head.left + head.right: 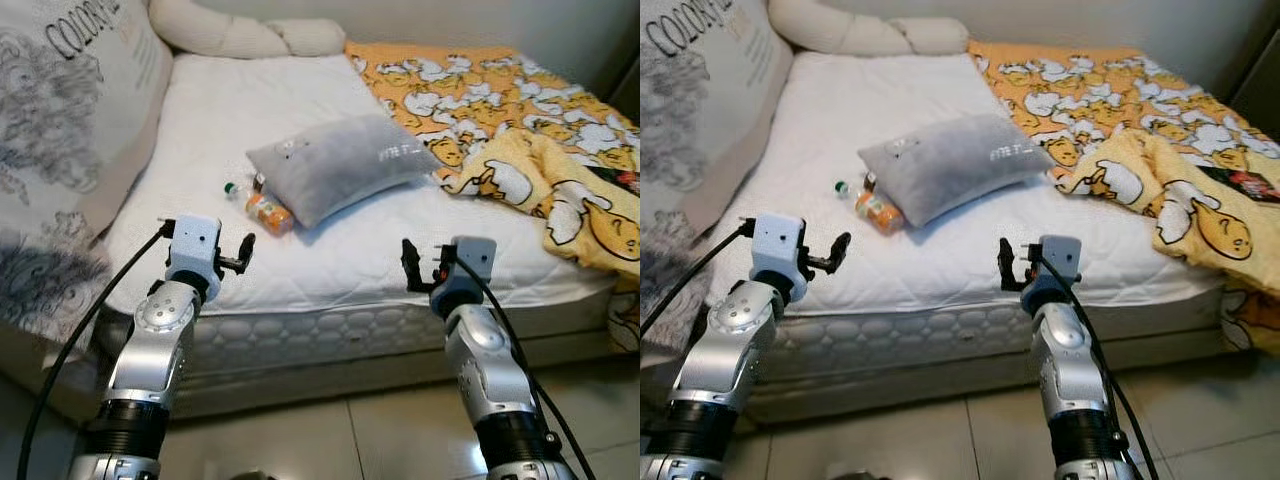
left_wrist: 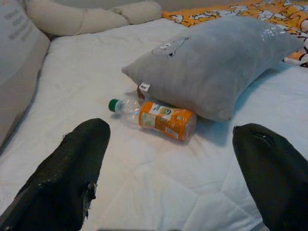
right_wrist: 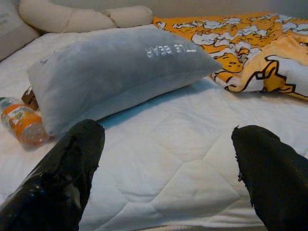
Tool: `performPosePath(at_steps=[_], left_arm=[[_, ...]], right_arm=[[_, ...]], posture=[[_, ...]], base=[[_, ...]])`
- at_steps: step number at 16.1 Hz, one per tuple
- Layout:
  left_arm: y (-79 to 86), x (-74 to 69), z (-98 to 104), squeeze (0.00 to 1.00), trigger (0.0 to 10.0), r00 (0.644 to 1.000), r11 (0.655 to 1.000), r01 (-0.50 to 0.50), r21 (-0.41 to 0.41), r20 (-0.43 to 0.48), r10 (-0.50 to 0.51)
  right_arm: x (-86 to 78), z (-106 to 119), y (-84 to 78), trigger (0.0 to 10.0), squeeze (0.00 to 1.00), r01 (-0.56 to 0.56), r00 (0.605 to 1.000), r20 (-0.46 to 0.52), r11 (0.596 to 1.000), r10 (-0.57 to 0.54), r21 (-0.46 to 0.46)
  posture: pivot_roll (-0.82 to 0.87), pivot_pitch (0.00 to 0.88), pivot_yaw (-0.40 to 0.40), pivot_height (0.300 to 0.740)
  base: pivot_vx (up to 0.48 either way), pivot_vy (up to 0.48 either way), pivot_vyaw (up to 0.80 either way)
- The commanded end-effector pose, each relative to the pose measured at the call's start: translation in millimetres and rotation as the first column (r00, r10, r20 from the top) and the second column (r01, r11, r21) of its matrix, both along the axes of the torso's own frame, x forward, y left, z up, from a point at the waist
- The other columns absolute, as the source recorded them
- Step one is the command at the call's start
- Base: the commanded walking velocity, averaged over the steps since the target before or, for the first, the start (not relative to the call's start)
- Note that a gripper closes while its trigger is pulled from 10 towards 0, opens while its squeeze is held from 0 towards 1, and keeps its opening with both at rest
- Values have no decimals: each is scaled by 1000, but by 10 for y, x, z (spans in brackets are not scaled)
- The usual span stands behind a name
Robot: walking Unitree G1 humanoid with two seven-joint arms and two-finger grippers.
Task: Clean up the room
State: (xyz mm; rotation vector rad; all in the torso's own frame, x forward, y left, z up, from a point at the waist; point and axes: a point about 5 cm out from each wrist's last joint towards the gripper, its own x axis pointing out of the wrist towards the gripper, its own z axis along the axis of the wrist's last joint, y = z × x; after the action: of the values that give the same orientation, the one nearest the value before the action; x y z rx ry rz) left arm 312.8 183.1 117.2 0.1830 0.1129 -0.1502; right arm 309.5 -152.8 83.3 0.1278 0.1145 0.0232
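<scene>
Bottle point(image 1: 262, 208) with an orange label lies on its side on the white mattress point(image 1: 230, 110), its end tucked against the near-left corner of a grey pillow point(image 1: 345, 163); that is how the head camera catches it. From there both arms reach up at the bed's near edge, the left gripper point(image 1: 243, 254) short of the bottle and the right gripper point(image 1: 412, 264) also short of it, further right, a yellow cartoon blanket point(image 1: 520, 130) heaped beyond. Along the left wrist, two black fingers point(image 2: 72, 178) stand wide apart, empty, with the bottle point(image 2: 159, 117) and pillow point(image 2: 216, 67) ahead between them. Along the right wrist, the fingers point(image 3: 62, 178) are likewise spread and empty, facing the pillow point(image 3: 120, 72), the bottle point(image 3: 21, 122) off to one side.
</scene>
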Motion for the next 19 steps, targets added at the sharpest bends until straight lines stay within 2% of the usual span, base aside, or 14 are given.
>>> performPosePath(at_steps=[1, 5, 19], left_arm=[[-25, 40, 31, 0, 10000, 1000, 1000, 0, -5, 8, 0], [-18, 48, 25, 0, 10000, 1000, 1000, -4, -7, 8, 4], [-22, 49, 17, 0, 10000, 1000, 1000, 0, -2, 12, 0]], right_arm=[[26, 35, -38, 10000, 0, 3, 1000, 6, 1000, -3, -4], [23, 43, -5, 10000, 0, -29, 999, 12, 998, 30, -52], [7, -31, 58, 10000, 0, -91, 995, -39, 991, 88, -94]], posture=[[-14, 0, -35, 740], [-15, 0, -35, 740], [-14, 0, -34, 740]], base=[[262, 0, 0], [272, 0, 0], [291, 0, 800]])
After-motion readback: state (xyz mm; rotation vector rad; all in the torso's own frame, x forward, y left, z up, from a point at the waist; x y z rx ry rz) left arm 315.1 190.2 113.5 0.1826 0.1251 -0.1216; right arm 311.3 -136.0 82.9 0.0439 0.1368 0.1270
